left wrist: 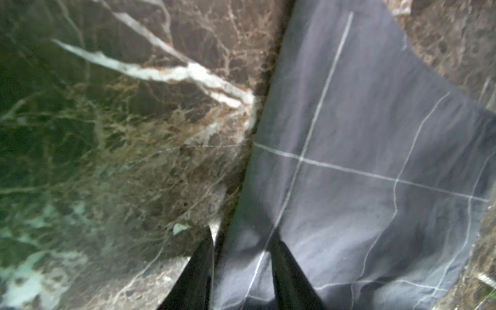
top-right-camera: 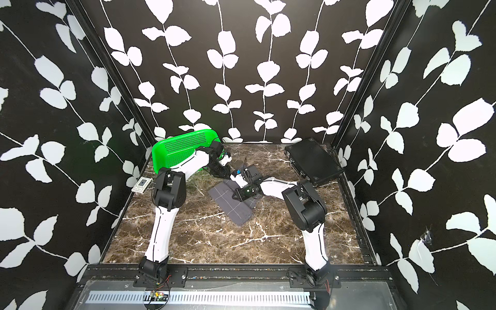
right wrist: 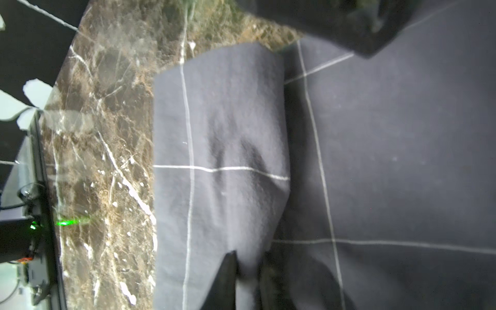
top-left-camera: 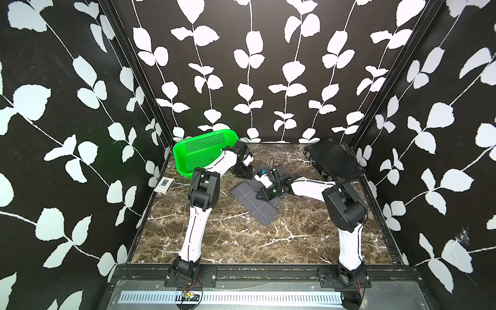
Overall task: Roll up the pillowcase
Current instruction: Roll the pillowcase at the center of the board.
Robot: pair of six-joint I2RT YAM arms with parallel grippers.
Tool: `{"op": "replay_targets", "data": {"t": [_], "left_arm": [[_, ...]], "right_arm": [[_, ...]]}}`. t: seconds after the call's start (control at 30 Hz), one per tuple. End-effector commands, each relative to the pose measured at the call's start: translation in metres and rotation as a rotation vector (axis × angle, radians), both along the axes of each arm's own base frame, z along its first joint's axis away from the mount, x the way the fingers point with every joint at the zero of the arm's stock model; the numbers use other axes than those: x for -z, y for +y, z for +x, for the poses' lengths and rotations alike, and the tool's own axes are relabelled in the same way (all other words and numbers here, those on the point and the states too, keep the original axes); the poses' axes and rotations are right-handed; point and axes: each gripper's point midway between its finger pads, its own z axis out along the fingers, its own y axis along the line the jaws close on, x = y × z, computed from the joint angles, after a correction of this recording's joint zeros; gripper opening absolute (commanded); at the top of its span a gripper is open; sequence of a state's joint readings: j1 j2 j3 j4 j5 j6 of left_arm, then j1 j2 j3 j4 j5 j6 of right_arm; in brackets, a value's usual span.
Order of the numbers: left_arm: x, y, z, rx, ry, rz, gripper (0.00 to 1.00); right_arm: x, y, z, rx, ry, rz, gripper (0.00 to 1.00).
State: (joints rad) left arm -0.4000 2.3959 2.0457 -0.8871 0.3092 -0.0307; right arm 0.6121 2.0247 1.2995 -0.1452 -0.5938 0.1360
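My right claw pinches a fold of the pillowcase. My left claw straddles its edge, jaws apart. The green basket stands tilted at the back, and the black case is closed.

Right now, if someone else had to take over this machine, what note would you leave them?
Left gripper: fingers apart, astride the pillowcase edge.
Right gripper: fingers pinched on a folded flap of it.
Pillowcase: mostly flat, mid-table.
Done: one flap folded over; no roll visible.
To do: roll the whole cloth up.
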Motion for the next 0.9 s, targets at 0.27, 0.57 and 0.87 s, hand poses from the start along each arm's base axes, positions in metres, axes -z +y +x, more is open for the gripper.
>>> {"op": "replay_targets", "data": {"t": [0.27,0.57,0.87], "left_arm": [[0.014,0.003,-0.015,0.049,0.055,0.055,0.34],[0.018,0.002,-0.021,0.067,0.086,0.048,0.34],[0.021,0.005,-0.025,0.072,0.104,0.054,0.34]], "right_arm": [[-0.033,0.022,0.008,-0.139,-0.19,0.03,0.07],[-0.038,0.034,0.007,-0.223,-0.273,0.036,0.06],[-0.027,0.041,0.007,-0.282,-0.298,0.033,0.07]]}}
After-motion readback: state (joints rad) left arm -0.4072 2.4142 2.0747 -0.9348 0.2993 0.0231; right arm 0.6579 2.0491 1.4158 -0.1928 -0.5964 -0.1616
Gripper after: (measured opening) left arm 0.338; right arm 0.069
